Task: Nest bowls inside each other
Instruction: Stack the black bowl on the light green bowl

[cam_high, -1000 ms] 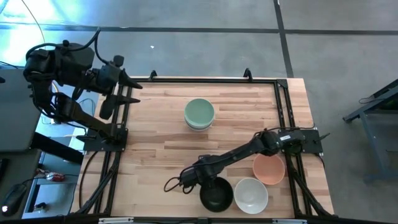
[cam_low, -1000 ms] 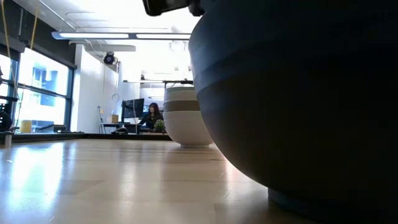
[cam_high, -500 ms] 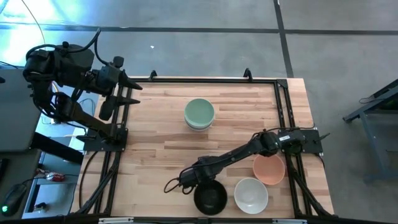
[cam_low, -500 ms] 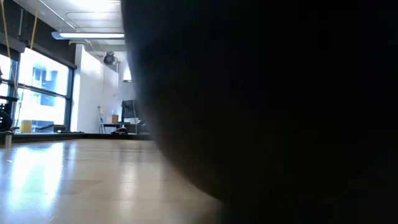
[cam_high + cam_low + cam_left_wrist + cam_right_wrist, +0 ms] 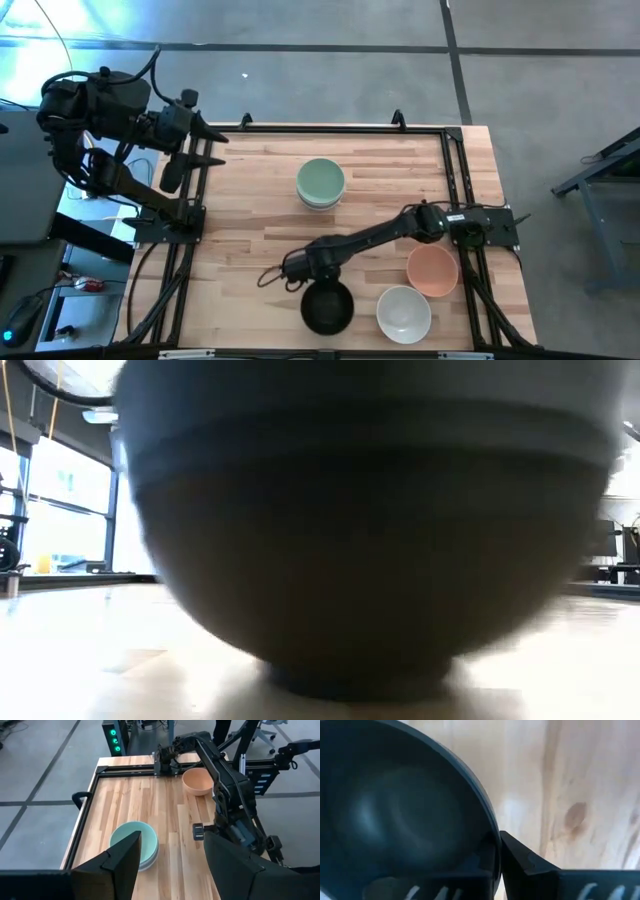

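Near the front edge of the wooden table [image 5: 250,210], the right gripper [image 5: 318,283] is clamped on the rim of the black bowl [image 5: 327,307]; in the right wrist view one finger sits inside the rim and the other outside. The bowl is moving with the gripper and fills the low view. Just beside it sits a white bowl [image 5: 404,312], with the peach bowl [image 5: 432,271] touching that one. The mint bowl [image 5: 320,180] sits nested on top of a stack at mid-table. The left gripper [image 5: 208,148] is parked off the table's far left corner, fingers spread apart and holding nothing.
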You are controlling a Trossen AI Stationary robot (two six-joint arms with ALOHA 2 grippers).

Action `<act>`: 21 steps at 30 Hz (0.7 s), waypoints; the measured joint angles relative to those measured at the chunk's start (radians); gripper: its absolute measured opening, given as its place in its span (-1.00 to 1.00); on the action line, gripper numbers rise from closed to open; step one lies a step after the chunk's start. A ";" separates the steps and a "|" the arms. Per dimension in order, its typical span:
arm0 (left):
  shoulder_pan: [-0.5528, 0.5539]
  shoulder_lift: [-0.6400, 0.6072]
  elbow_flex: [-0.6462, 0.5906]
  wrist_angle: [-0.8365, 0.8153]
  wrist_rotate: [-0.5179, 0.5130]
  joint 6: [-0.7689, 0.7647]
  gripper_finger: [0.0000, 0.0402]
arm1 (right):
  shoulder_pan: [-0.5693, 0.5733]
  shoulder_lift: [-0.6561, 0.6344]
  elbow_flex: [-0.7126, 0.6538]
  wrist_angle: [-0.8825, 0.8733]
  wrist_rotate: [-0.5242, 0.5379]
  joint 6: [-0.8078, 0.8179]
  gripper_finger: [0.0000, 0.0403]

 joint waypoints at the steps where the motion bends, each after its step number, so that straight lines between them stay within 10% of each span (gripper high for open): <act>1: 0.000 -0.002 0.000 0.000 -0.002 0.000 0.03 | -0.009 -0.006 0.000 0.011 0.001 0.004 -1.00; 21: 0.001 -0.007 0.000 0.000 -0.058 0.027 0.03 | -0.263 -0.218 0.002 -0.055 0.013 0.085 -1.00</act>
